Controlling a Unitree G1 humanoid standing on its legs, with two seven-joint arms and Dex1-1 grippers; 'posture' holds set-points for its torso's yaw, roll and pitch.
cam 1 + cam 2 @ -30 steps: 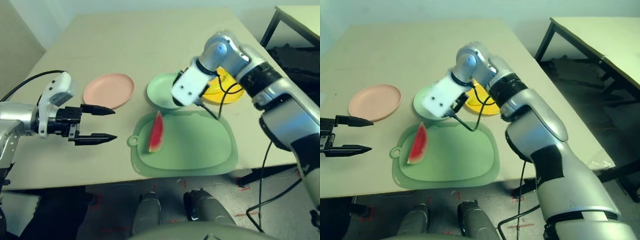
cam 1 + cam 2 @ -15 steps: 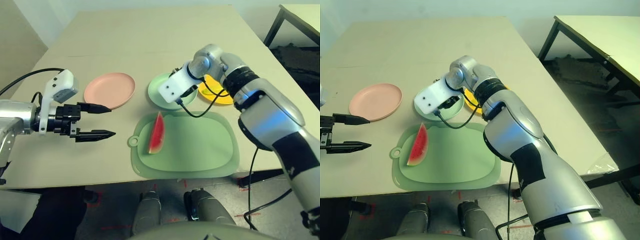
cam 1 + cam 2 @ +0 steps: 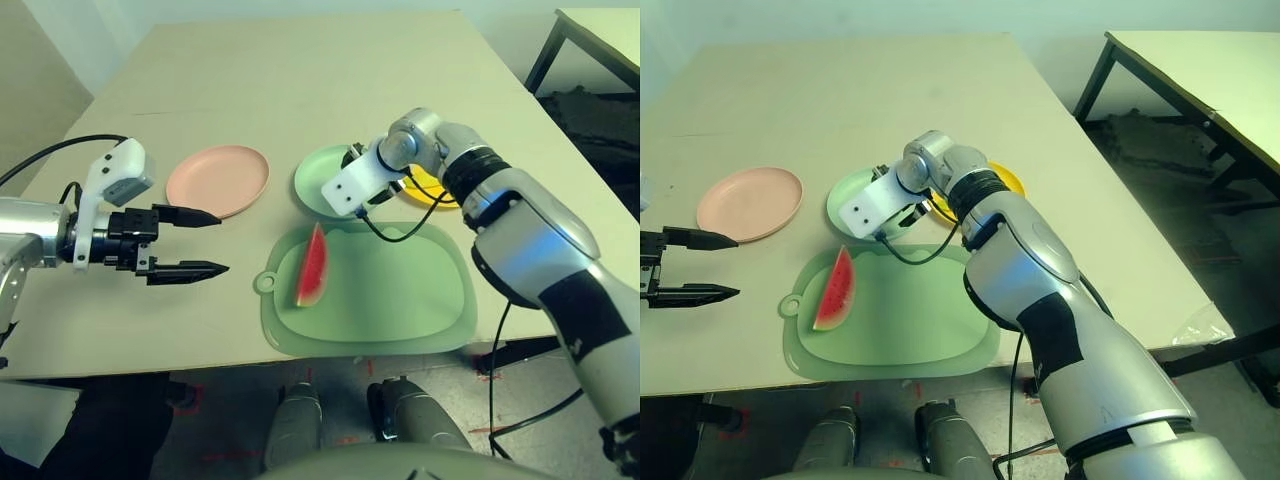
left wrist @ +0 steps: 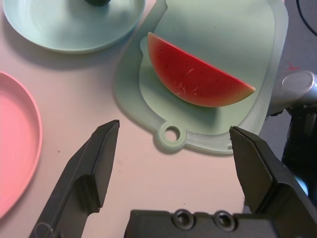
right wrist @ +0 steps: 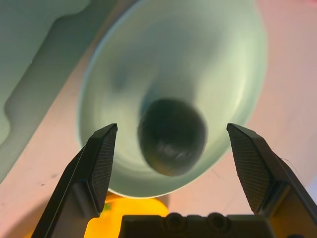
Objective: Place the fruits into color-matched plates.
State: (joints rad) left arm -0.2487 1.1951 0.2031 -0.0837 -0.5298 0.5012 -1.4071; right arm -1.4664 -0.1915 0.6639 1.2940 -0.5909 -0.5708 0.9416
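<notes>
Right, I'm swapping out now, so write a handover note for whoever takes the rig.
Left gripper: open and empty, off the mat's tab side.
Right gripper: open, over the green plate, fingers either side of the avocado.
Avocado: on the green plate.
Banana: at the yellow plate, partly hidden by the right arm.
Watermelon: on the mat, tab side.
Done: avocado; banana looks placed too.
Left: watermelon to the pink plate.
</notes>
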